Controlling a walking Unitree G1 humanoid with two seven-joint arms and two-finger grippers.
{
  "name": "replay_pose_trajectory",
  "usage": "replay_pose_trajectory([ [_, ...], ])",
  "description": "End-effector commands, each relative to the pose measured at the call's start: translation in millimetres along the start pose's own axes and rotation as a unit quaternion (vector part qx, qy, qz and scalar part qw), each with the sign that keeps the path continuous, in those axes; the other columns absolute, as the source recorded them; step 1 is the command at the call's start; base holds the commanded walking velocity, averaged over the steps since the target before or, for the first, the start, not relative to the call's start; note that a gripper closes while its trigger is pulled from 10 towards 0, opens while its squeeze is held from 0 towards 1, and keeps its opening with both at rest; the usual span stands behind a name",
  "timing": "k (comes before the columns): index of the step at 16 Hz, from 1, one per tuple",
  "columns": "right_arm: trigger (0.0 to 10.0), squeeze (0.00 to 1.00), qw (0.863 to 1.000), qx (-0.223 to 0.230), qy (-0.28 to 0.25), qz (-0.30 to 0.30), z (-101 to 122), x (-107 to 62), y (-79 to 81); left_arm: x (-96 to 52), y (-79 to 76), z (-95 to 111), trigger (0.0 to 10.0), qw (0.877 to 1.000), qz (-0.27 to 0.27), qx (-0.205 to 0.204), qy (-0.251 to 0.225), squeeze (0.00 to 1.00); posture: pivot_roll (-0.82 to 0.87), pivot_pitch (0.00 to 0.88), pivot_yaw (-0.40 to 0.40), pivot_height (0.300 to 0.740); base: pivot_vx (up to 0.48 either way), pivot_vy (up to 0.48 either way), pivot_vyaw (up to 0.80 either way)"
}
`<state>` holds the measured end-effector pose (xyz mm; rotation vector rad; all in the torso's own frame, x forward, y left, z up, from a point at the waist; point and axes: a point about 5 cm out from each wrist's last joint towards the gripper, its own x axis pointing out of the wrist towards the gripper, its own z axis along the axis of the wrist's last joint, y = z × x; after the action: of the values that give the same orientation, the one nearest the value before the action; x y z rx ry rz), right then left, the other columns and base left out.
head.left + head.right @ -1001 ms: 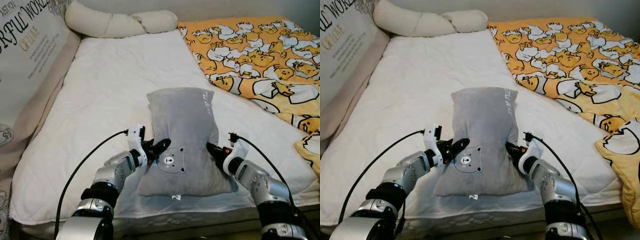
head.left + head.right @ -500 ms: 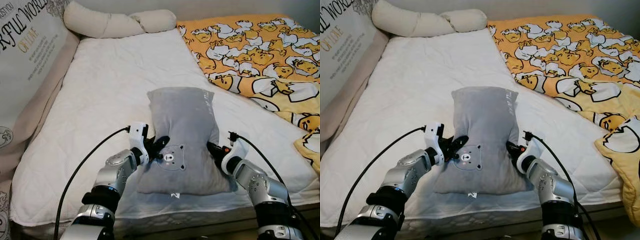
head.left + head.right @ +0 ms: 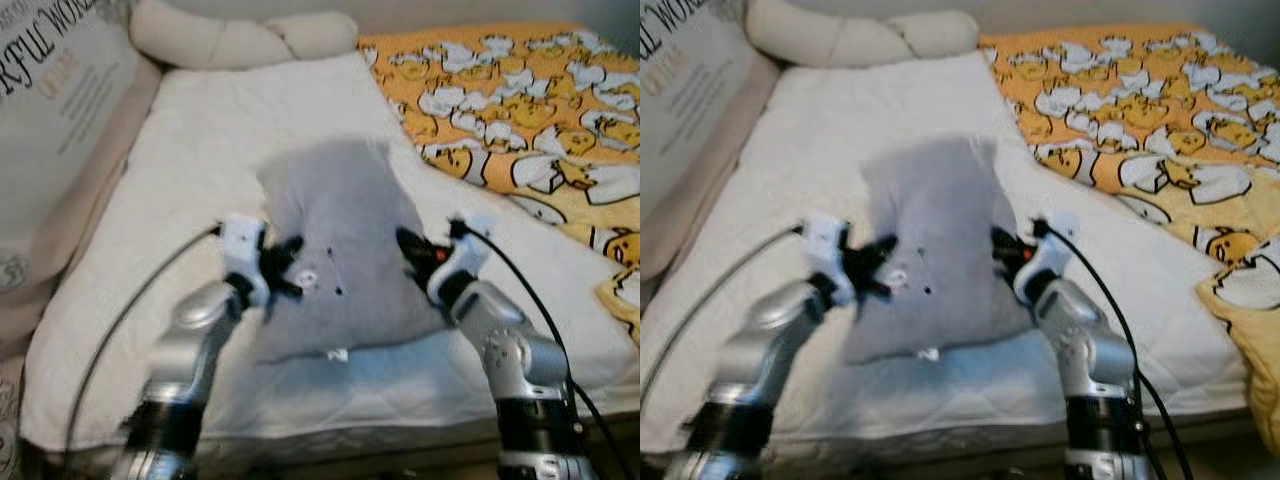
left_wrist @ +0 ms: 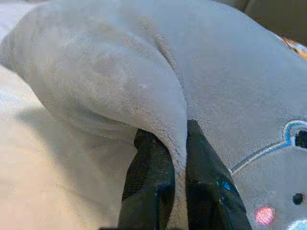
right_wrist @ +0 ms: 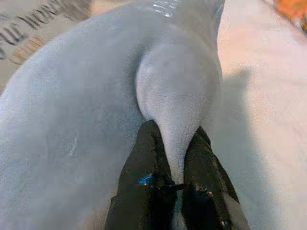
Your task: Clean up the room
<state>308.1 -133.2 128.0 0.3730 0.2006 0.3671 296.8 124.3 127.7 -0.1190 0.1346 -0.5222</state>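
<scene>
Grey pillow (image 3: 340, 250) blurred above white mattress (image 3: 200, 150), left hand (image 4: 170, 158) and right hand (image 5: 175, 153) each pinching an edge, fingertips buried.

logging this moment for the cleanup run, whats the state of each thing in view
grey pillow: pinched at both side edges, lifted at an angle over the mattress
left gripper: shut on a fold of the pillow
right gripper: shut on a fold of the pillow
duck blanket: spread, rumpled
white mattress: bare
cream bolster: lying at the head end
</scene>
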Motion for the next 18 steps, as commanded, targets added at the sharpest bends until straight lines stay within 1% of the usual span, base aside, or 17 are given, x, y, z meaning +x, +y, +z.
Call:
replay_pose_trajectory([
  [1,0.0,0.0,0.998,-0.022,-0.051,0.03,17.7,0.7,18.8,-4.6,-8.0,19.8,0.0,0.999,0.002,0.016,-0.028,0.0,-0.08,0.0,0.051,0.74,0.0,0.0,0.0],
  [2,0.8,0.0,0.997,-0.027,-0.06,0.04,18.8,-2.2,25.2,-8.9,-12.3,24.0,0.0,0.999,0.005,0.034,-0.033,0.0,-0.07,0.0,0.049,0.74,0.0,0.0,0.0],
  [3,10.0,0.0,0.996,-0.055,-0.046,0.05,14.1,-4.8,29.1,-14.1,-14.6,23.6,10.0,0.997,0.018,0.062,-0.03,0.0,-0.07,0.0,0.044,0.74,0.0,0.0,0.0],
  [4,10.0,0.0,0.993,-0.088,-0.039,0.061,10.5,-7.2,32.3,-18.4,-14.3,20.3,10.0,0.997,0.034,0.069,-0.023,0.0,-0.06,0.0,0.045,0.74,0.0,0.0,0.0],
  [5,10.0,0.0,0.993,-0.094,-0.038,0.059,9.6,-8.2,32.8,-20.4,-13.6,18.7,10.0,0.997,0.042,0.065,-0.018,0.0,-0.06,0.0,0.045,0.74,0.0,0.0,0.0],
  [6,10.0,0.0,0.994,-0.09,-0.037,0.058,7.6,-10.0,34.1,-24.7,-11.7,16.6,10.0,0.997,0.059,0.057,-0.012,0.0,-0.07,0.0,0.046,0.74,0.0,0.0,0.8],
  [7,10.0,0.0,0.993,-0.089,-0.038,0.063,5.2,-13.1,37.0,-32.1,-9.6,14.1,10.0,0.995,0.077,0.058,-0.001,0.0,-0.07,0.0,0.047,0.74,0.0,0.0,0.8],
  [9,10.0,0.0,0.994,-0.083,-0.037,0.06,3.0,-16.1,37.9,-38.5,-7.9,13.6,10.0,0.993,0.091,0.07,0.007,0.0,-0.06,0.0,0.047,0.74,0.0,0.0,0.8],
  [10,10.0,0.0,0.994,-0.081,-0.036,0.06,2.8,-16.5,37.9,-39.0,-7.7,13.6,10.0,0.993,0.093,0.07,0.007,0.0,-0.06,0.0,0.047,0.74,0.0,0.0,0.8],
  [12,10.0,0.0,0.995,-0.073,-0.018,0.069,-2.2,-18.6,39.6,-40.7,-7.4,14.0,10.0,0.991,0.099,0.093,0.017,0.0,-0.06,0.0,0.048,0.74,0.0,0.0,0.8],
  [16,10.0,0.0,0.996,-0.062,-0.001,0.061,-6.4,-20.3,36.6,-39.8,-5.5,15.5,10.0,0.989,0.109,0.096,0.019,0.0,-0.06,0.0,0.044,0.74,0.0,0.0,0.8],
  [18,10.0,0.0,0.998,-0.047,0.004,0.052,-7.9,-21.2,32.4,-38.3,-6.0,16.1,10.0,0.989,0.109,0.102,0.02,0.0,-0.06,0.0,0.048,0.74,0.0,0.0,0.8],
])
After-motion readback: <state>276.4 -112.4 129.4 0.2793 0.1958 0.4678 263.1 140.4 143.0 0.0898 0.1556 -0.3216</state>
